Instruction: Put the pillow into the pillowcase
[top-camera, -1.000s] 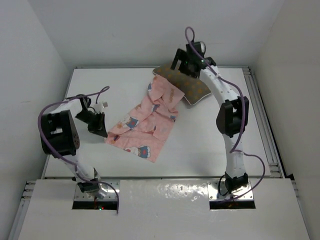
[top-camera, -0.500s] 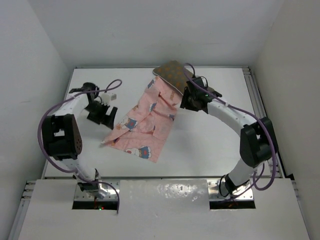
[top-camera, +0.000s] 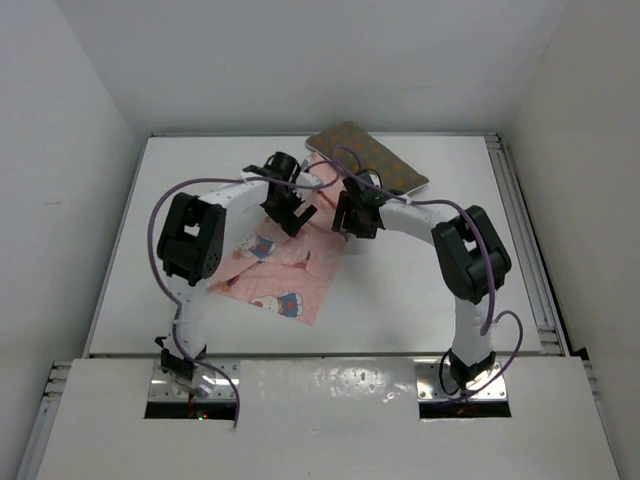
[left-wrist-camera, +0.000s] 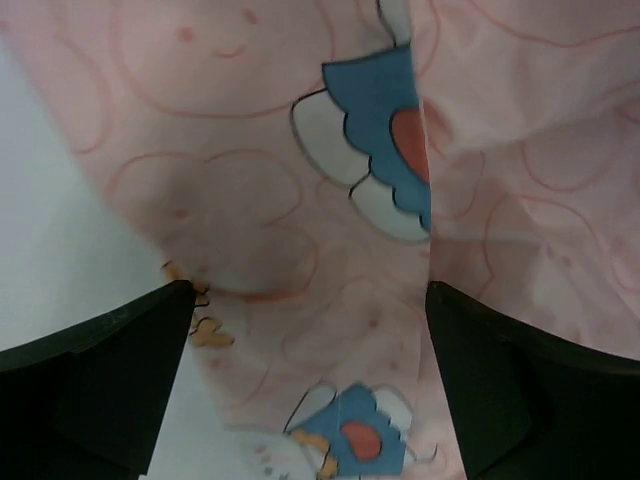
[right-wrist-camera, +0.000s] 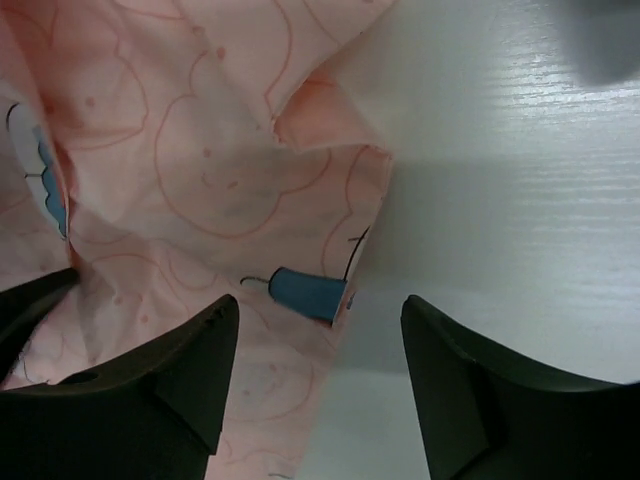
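- Tabletop (top-camera: 420, 300), white and flat, fills the middle of the overhead view.
- The plump olive-brown rectangular fabric pillow with thin white piping (top-camera: 372, 155) lies at the upper centre of this frame, near the far edge of the table.
- The thin pink fabric pillowcase printed with white cartoon bunnies (top-camera: 275, 285) lies crumpled, running from the lower left of centre up toward the pillow.
- The pillow is outside the pillowcase. The arms hide whether the two touch.
- The left gripper (top-camera: 290, 207) and the right gripper (top-camera: 351, 219) both hang low over the upper end of the pillowcase, near each other, just below and left of the pillow.
- In the left wrist view, the pillowcase (left-wrist-camera: 330, 230) covers most of the frame, with blue, white and orange figures at the top centre and the bottom centre.
- A strip of bare table (left-wrist-camera: 45, 220) shows at the left edge.
- The left gripper (left-wrist-camera: 310, 300) has its black fingers (left-wrist-camera: 100, 390) in the two bottom corners, spread as wide as they go. The cloth lies flat between them and they hold nothing.
- In the right wrist view, the pillowcase (right-wrist-camera: 200, 180) takes up the left half of the frame and the table (right-wrist-camera: 520, 200) the right half.
- The folded edge of the cloth runs down the middle of this frame.
- The right gripper (right-wrist-camera: 315, 315) is parted, its black fingers (right-wrist-camera: 160, 390) at the bottom, one over the cloth and one over bare table. The edge of the cloth, with a small blue mark, lies in the gap, and nothing is pinched.
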